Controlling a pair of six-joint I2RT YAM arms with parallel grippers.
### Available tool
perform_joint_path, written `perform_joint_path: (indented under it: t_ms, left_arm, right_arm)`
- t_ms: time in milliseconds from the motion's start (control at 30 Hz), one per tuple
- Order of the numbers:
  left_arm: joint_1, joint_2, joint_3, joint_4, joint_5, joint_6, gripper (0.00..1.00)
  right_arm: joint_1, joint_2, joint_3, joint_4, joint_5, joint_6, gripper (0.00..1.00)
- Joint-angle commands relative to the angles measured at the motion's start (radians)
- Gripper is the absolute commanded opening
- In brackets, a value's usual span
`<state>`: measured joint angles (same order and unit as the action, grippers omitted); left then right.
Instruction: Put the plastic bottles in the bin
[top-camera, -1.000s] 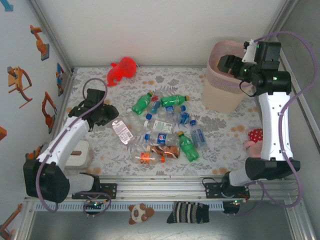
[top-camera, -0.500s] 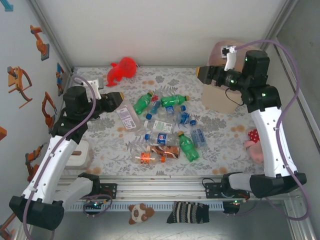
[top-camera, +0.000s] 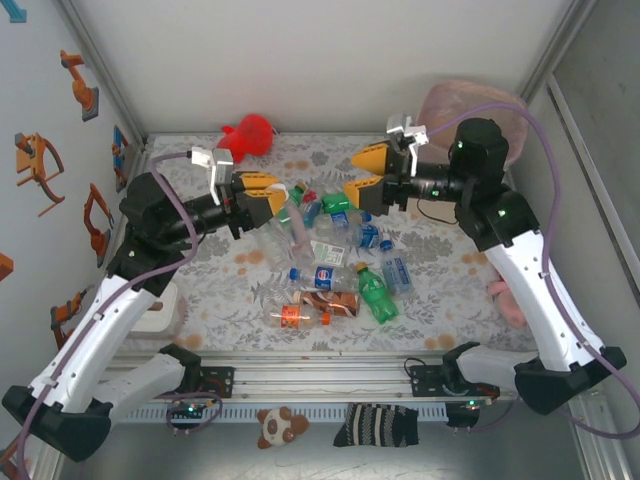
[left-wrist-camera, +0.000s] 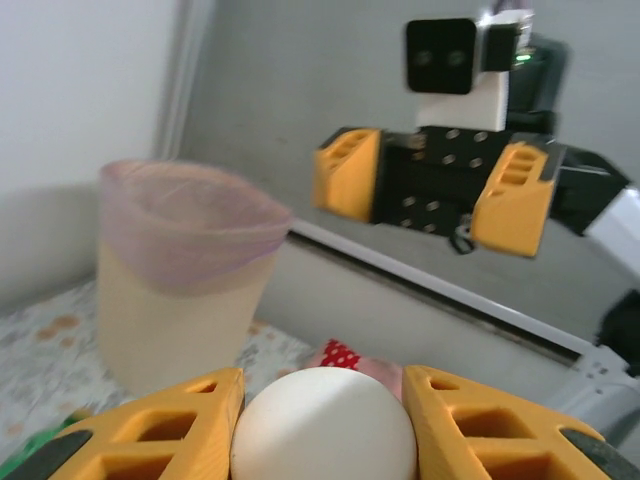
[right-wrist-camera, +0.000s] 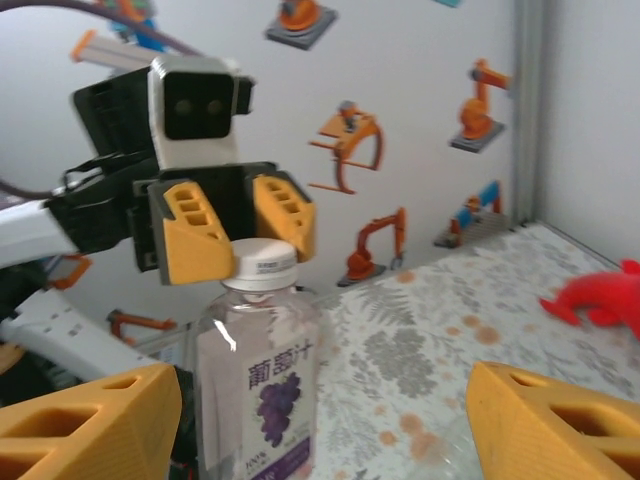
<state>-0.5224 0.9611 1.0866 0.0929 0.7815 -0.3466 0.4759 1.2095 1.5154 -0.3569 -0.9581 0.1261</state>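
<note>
My left gripper (top-camera: 262, 196) is shut on the white cap (left-wrist-camera: 323, 425) of a clear plastic bottle (right-wrist-camera: 262, 390) with a purple grape label, which hangs above the table at mid-left (top-camera: 288, 222). My right gripper (top-camera: 365, 175) faces it from the right with its jaws wide open and nothing between them; the bottle stands just in front of its left finger (right-wrist-camera: 90, 420). Several more bottles (top-camera: 340, 260), green and clear, lie piled mid-table. The beige-pink bin (top-camera: 470, 105) stands at the far right corner, partly behind the right arm, and its rim is visible in the left wrist view (left-wrist-camera: 180, 270).
A red plush toy (top-camera: 248, 135) lies at the back left. A red-dotted pink plush (top-camera: 505, 290) sits by the right edge. A flat white box (top-camera: 155, 305) rests at the near left. The enclosure walls stand close on both sides.
The left arm lifted the grape-label bottle off the table and carried it right, toward the middle. The right arm swung left from over the bin, now open and facing the bottle.
</note>
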Motion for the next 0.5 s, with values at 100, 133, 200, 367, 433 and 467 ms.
perform_joint_path:
  t_ms: [100, 133, 200, 367, 433, 467]
  left_arm:
    - [-0.063, 0.017, 0.072, 0.200, 0.116, 0.018, 0.16]
    - [-0.069, 0.020, 0.079, 0.207, 0.121, 0.018, 0.16]
    - [-0.084, 0.028, 0.097, 0.225, 0.133, 0.015, 0.15]
    - [-0.110, 0.039, 0.120, 0.258, 0.151, 0.011, 0.15]
    - [-0.116, 0.042, 0.125, 0.265, 0.152, 0.011, 0.15]
    - [-0.118, 0.043, 0.128, 0.267, 0.153, 0.012, 0.15]
  right_arm:
    - [0.121, -0.011, -0.016, 0.062, -0.058, -0.089, 0.82]
    - [0.137, -0.009, -0.017, 0.065, -0.056, -0.091, 0.84]
    - [0.171, 0.000, -0.016, 0.069, -0.049, -0.091, 0.86]
    - [0.240, 0.024, -0.021, 0.067, -0.044, -0.105, 0.91]
    - [0.256, 0.032, -0.023, 0.063, -0.050, -0.107, 0.92]
    - [0.263, 0.038, -0.026, 0.063, -0.052, -0.107, 0.92]
